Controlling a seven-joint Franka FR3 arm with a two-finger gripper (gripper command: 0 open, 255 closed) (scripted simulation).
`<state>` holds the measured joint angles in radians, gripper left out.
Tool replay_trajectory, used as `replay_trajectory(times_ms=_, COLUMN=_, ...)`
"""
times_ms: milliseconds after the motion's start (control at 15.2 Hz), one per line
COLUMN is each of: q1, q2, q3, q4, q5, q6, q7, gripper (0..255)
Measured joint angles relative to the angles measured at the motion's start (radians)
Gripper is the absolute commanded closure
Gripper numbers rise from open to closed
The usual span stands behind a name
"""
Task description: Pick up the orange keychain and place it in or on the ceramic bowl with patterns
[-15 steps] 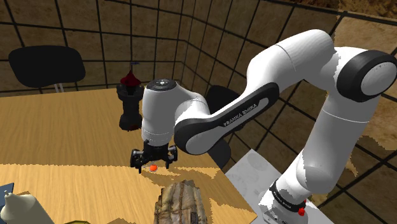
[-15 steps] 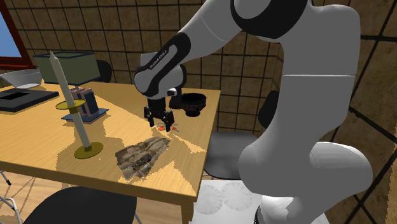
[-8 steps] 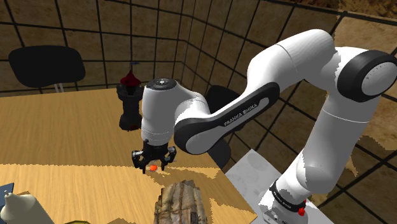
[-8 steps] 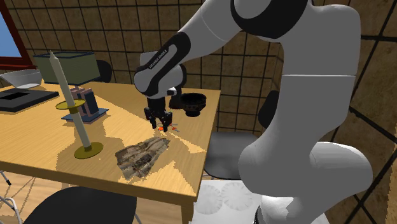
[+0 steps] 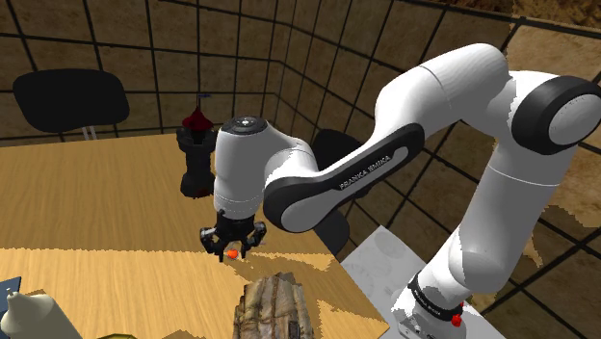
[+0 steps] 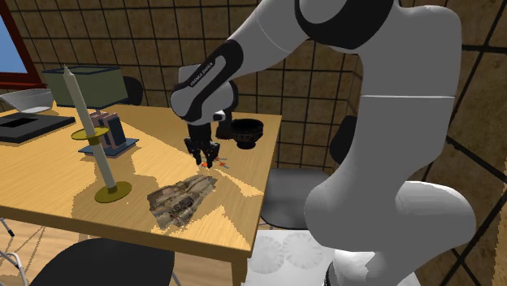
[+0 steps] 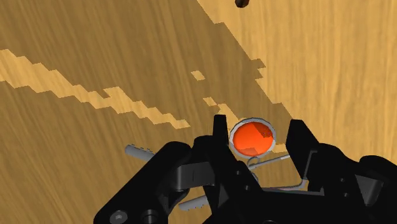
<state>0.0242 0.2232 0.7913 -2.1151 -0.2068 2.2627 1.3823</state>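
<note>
The orange keychain [image 7: 253, 139] is a round orange disc in a silver rim with wire rings, lying flat on the wooden table [image 5: 106, 207]. My black gripper [image 7: 257, 127] stands straight down over it, a fingertip on each side of the disc. The jaws are narrow but still apart; one finger meets the rim, the other leaves a small gap. In the shoulder view the gripper [image 5: 231, 250] sits at table height with the orange keychain [image 5: 232, 254] between its tips. The gripper [image 6: 205, 162] is near the table's right edge in the second exterior view. The dark bowl [image 6: 248, 131] stands beyond it, near the far corner.
A mottled brown-grey object [image 6: 180, 197] lies just in front of the gripper, towards the table's near edge. A tall candle on a holder [image 6: 97, 138], a small rack [image 6: 110, 130] and a green box [image 6: 85, 81] stand further left. Black chairs [image 5: 72, 96] surround the table.
The fingers have drawn in from wide apart to close around the orange disc. The arm and the keychain have kept their place.
</note>
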Motion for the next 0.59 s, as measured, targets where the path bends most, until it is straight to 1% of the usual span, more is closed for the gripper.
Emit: replay_trajectory(times_ms=594, q1=-0.028, q2=-0.078, q3=0.026, q4=0.036, q5=0.083, q6=-0.092, q7=-0.057, gripper=255)
